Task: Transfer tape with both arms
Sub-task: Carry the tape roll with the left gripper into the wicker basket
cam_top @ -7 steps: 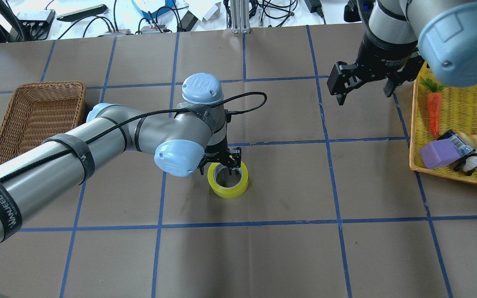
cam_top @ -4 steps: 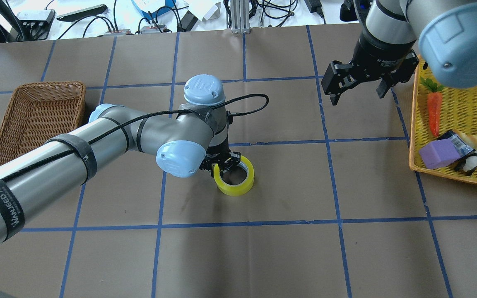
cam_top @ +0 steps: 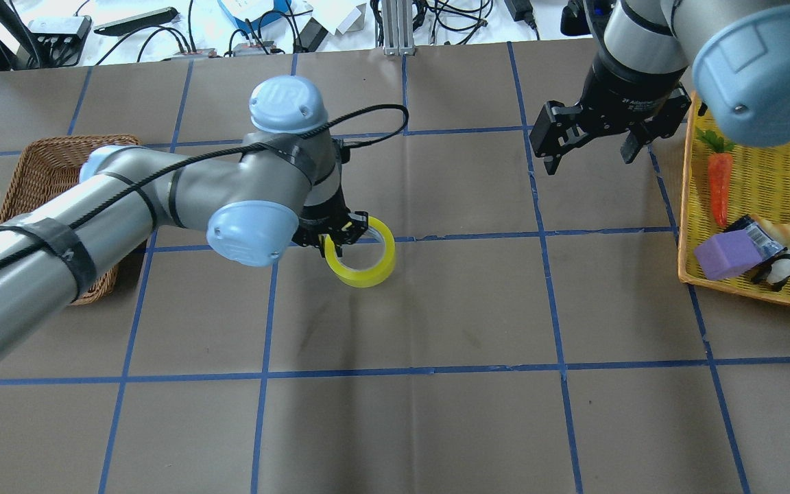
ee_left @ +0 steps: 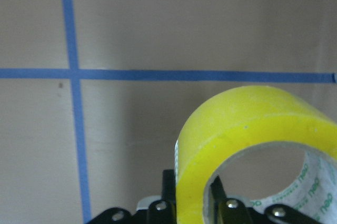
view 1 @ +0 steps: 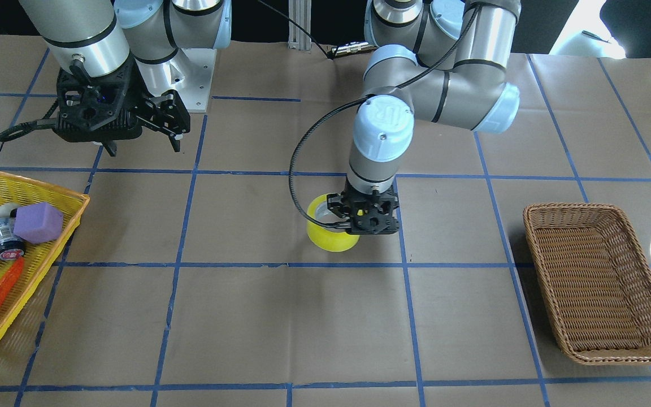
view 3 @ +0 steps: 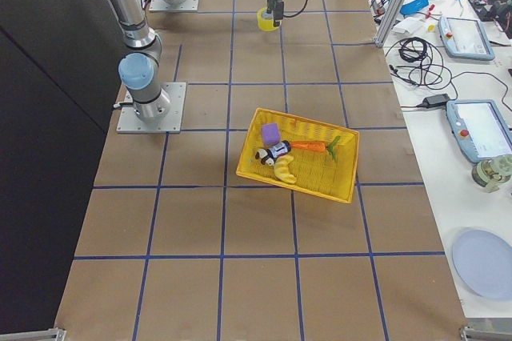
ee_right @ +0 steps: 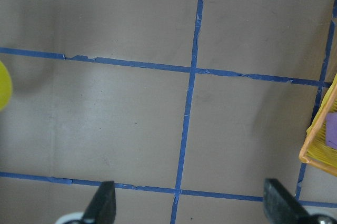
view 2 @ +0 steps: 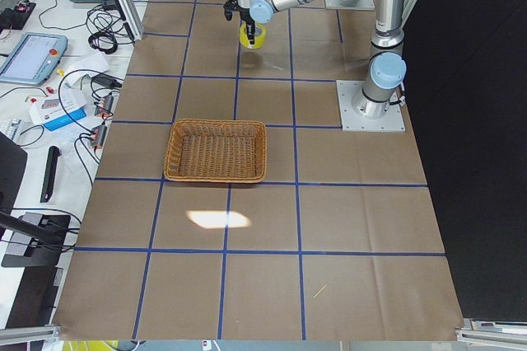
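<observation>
The yellow tape roll [cam_top: 367,277] hangs tilted in my left gripper [cam_top: 337,238], which is shut on the roll's wall with one finger inside the core and one outside. It seems held just above the brown table near the middle. It also shows in the front view [view 1: 330,240] under the left gripper [view 1: 368,219], and at the lower right of the left wrist view [ee_left: 247,124]. My right gripper [cam_top: 590,156] is open and empty, hovering to the tape's far right beside the yellow tray. In the right wrist view its fingers [ee_right: 102,203] stand wide apart and the tape's edge [ee_right: 3,84] shows at the left.
A brown wicker basket [cam_top: 79,141] stands at the left, partly under my left arm. A yellow tray [cam_top: 779,171] at the right edge holds an orange carrot [cam_top: 719,185], a purple cube [cam_top: 727,255], a croissant and a small penguin toy. Blue tape lines grid the table.
My left arm has carried the tape up and toward the far left, off its earlier spot. The right gripper has shifted only slightly and stays open.
</observation>
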### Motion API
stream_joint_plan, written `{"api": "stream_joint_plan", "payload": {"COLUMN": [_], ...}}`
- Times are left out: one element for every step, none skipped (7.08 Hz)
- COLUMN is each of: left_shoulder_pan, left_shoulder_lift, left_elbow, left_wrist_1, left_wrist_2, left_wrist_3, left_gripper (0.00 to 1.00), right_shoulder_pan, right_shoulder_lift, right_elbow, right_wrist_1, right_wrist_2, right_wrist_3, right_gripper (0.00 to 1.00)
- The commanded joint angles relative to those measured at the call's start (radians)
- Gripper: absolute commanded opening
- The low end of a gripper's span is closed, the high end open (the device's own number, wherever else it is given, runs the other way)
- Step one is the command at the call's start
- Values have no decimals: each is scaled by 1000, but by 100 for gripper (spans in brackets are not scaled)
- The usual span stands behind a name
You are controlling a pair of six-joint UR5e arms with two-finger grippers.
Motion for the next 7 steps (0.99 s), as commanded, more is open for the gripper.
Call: {"api": "stream_joint_plan", "payload": {"left_shoulder_pan": [223,310,427,558,640,711,794], "left_shoulder_lift": [68,54,24,-16,-68,-142,-203], "left_elbow": [76,140,186,202,213,219,221], "left_wrist_1": [-80,-83,-79,-68,25,126,211], "left_wrist_2": [9,9,19,56,58,56,47], "left_wrist_3": [165,270,486,651,785,876,972], "left_gripper": [1,1,1,1,2,3,4], "right_shoulder_pan": [2,-1,0,-1,0,0,0], "right_shoulder_lift": [0,0,0,0,0,0,0], "right_elbow": [0,0,0,2,2,2,0], "right_wrist_1": [0,0,0,2,0,0,0], "right_wrist_2": [-1,-10,-14,-14,-14,-12,-11], "right_wrist_3": [0,-2,-2,-2,-2,-2,-2], "right_gripper": [100,100,100,100,100,100,100]}}
